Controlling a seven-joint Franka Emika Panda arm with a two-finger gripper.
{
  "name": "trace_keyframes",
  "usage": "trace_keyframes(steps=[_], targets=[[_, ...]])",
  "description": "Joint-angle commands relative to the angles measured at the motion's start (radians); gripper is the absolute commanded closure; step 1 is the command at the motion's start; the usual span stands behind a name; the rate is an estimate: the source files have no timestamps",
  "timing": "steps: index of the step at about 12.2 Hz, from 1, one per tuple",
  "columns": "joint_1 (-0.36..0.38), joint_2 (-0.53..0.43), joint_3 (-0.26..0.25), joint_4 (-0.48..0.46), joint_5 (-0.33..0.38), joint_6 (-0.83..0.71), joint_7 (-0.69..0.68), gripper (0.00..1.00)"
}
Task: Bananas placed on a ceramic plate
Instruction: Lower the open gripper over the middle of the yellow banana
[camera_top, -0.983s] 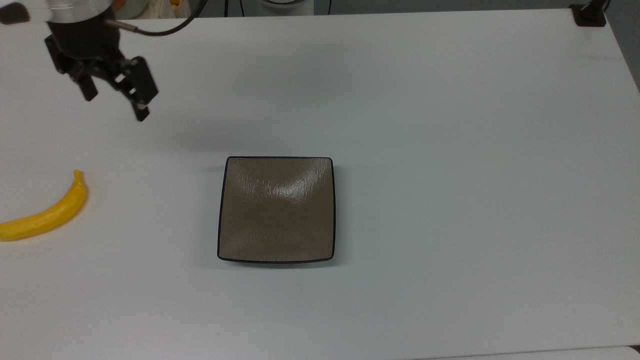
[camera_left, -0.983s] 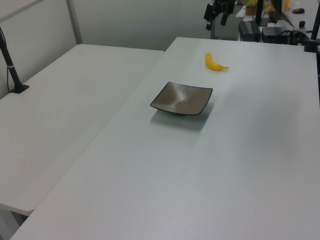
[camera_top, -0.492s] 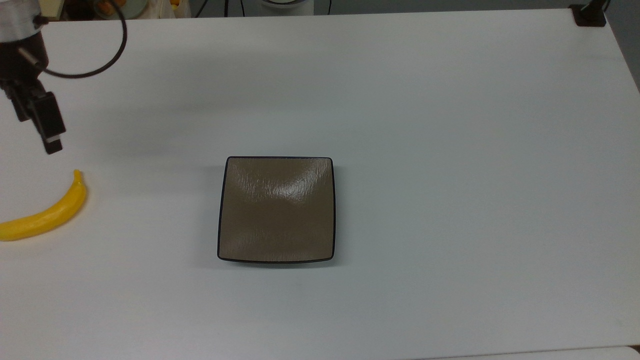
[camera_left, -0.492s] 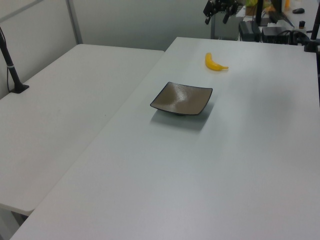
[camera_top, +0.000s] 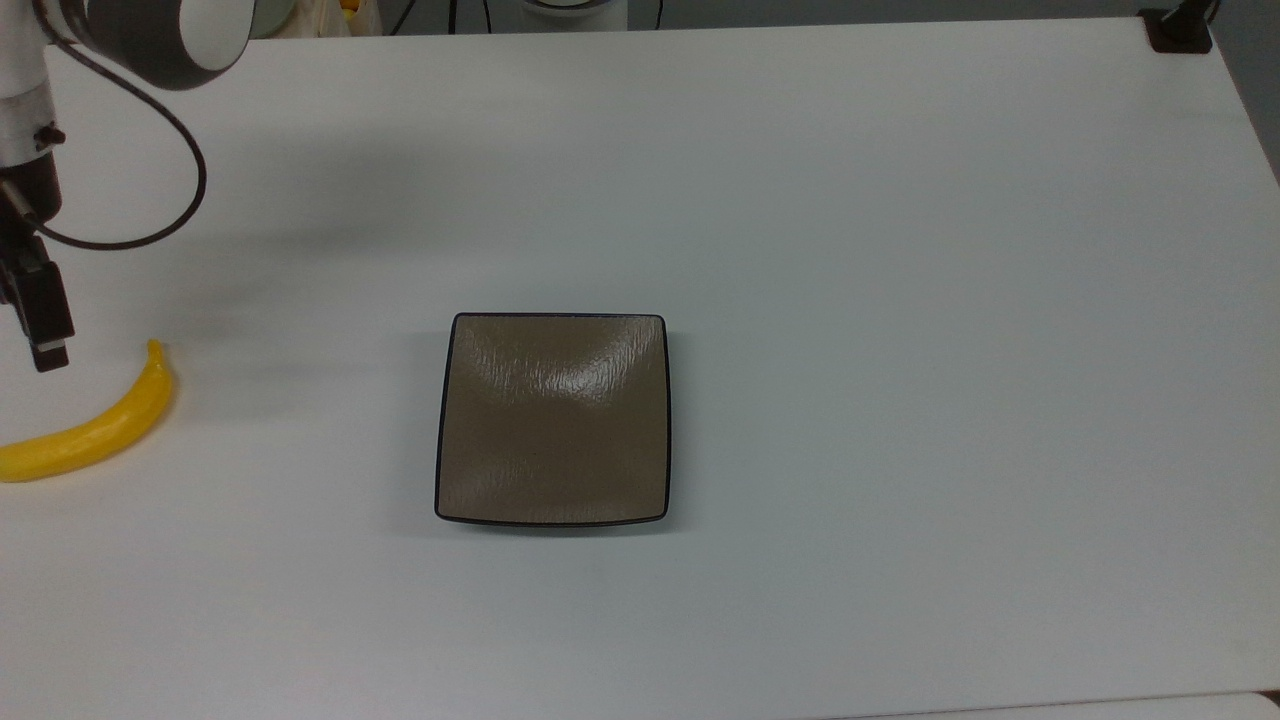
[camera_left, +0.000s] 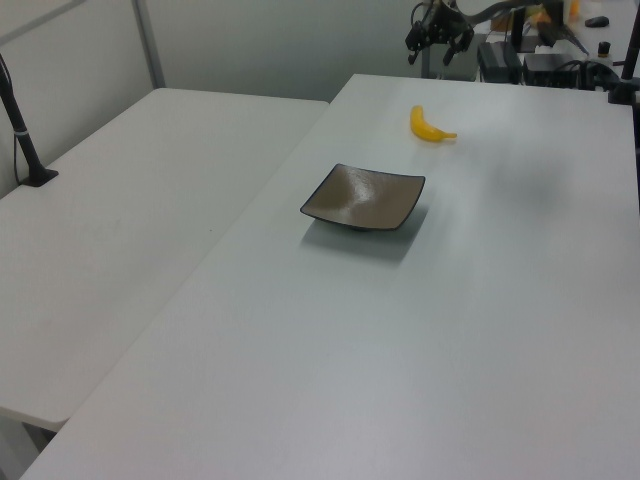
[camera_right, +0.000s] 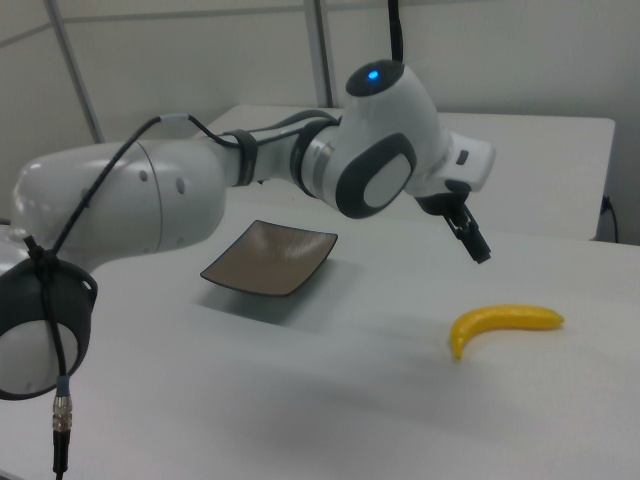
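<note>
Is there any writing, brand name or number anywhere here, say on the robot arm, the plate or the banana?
None can be read. The banana, the plate, the table and the robot arm carry no visible words, labels or numbers. The arm shows a small blue light, not a sign.

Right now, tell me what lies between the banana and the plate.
Nothing: in the top view, only bare white table separates the banana from the plate.

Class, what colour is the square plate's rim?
Dark, nearly black, around the brown ceramic plate; the top view shows it best.
</note>
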Motion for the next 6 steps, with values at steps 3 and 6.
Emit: trace_keyframes(steps=[3, 6], targets=[[-0.023, 0.104, -0.008, -0.003, 0.006, 0.185, 0.011, 0.00], [-0.034, 0.136, -0.008, -0.041, -0.014, 0.242, 0.009, 0.00]])
